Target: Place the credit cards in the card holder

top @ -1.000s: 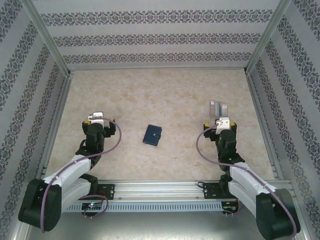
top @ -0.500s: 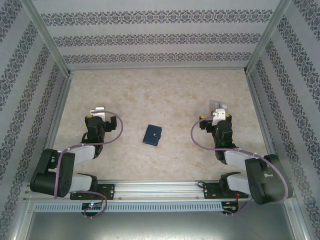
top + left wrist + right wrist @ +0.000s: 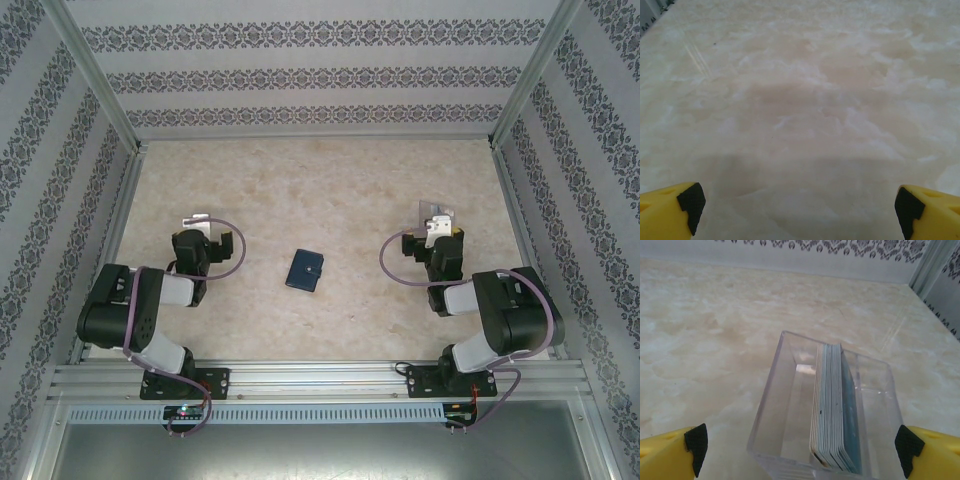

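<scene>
Right gripper [image 3: 800, 447], jaws wide, is facing thin, probably slick credit cards [image 3: 832, 405] on edge in clear box [image 3: 771, 405]; pinch top edges.

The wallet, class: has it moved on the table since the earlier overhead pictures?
No. The wallet lies at the same spot, equally far from the front rail, still closed.

The left arm [image 3: 125, 315] sat folded tight, elbow bent back over its base and forearm reaching forward and low. A purple cable looped at its wrist. The left gripper [image 3: 196, 222] had its yellow, black-padded fingers [image 3: 670, 210] spread wide and held nothing. The right arm [image 3: 510, 315] mirrored that pose. The right gripper [image 3: 437, 218] also had its fingers [image 3: 932, 450] fully apart.
</scene>
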You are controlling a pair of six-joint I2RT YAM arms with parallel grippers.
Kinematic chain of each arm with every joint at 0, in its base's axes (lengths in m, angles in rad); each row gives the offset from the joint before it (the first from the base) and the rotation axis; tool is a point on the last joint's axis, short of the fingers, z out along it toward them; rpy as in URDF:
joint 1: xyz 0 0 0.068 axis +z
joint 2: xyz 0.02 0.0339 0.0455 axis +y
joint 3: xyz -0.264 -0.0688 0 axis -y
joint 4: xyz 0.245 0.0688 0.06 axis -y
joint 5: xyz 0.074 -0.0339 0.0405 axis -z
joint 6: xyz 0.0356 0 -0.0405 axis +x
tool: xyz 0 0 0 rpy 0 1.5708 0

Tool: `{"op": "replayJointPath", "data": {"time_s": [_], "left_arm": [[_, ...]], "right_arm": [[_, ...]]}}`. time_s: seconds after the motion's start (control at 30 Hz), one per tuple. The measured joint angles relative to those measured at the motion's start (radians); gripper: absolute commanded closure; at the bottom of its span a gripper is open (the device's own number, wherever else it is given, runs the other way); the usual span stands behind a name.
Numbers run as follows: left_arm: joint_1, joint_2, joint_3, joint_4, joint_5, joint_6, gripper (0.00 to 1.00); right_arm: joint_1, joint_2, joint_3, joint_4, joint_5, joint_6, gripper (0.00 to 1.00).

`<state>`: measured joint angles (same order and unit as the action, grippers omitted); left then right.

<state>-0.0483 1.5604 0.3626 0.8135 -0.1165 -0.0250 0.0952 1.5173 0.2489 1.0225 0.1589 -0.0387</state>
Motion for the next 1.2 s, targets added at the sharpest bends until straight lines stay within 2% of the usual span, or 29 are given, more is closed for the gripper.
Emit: {"op": "replayJointPath", "data": {"time_s": [0.3,1.0,1.2], "left_arm": [[0.015,0.000,0.025,0.004,0.013,0.000,0.01],[0.016,0.000,0.025,0.004,0.013,0.000,0.01],[0.016,0.000,0.025,0.004,0.013,0.000,0.01]], "right_arm": [[-0.016,0.000,0.075,-0.035,0.024,0.032,0.02],[-0.027,0.000,0.077,-0.079,0.033,0.044,0.02],[-0.028,0.000,0.109,-0.100,0.002,0.044,0.02]]}}
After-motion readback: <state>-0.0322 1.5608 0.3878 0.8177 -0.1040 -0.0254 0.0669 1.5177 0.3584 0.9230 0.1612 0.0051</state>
